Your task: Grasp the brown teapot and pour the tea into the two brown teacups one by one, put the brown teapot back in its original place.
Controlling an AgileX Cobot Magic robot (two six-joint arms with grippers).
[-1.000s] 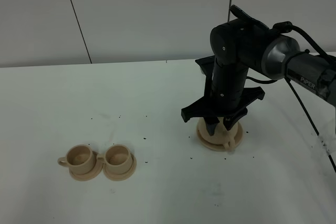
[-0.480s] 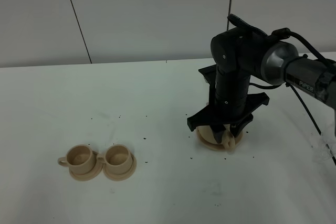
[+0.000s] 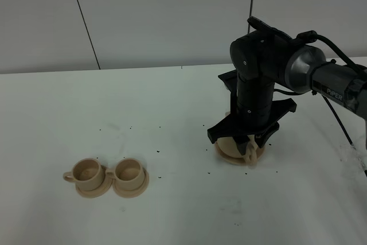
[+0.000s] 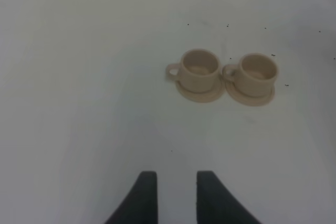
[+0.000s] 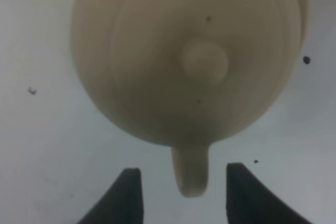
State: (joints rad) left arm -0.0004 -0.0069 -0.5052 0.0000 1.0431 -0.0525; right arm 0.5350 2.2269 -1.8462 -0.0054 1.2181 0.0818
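Tan-beige and matte, the brown teapot (image 3: 236, 146) sits upright on its wide saucer disc (image 3: 225, 156), on the right half of the white bench (image 3: 172, 107). In the high view my right arm (image 3: 255, 84) hides most of it. Its loop handle (image 3: 250, 154) sticks out toward the front edge of the bench and a touch to the right, so the handle-to-spout line runs roughly front to back. The spout is behind the arm and I can't see it. The right wrist camera looks straight down on the lid knob (image 5: 205, 61), with the handle pointing back at the gripper.

My right gripper (image 5: 183, 171) hangs directly over the pot, fingers (image 5: 128, 195) spread wide, one on each side of the handle. Bench shows in both gaps — they touch nothing and grip nothing.

My left gripper (image 4: 176, 195) has its fingers (image 4: 147, 198) a little apart, with only bare bench between them.

Well apart from the teapot, on the other half of the bench, stand the outer teacup (image 3: 89, 170) and the inner teacup (image 3: 129, 170). Each is upright on a small saucer, and the saucer rims meet. Both cup handles point the same way — away from the teapot. Dark specks (image 3: 158, 152) dot the bench between cups and pot.
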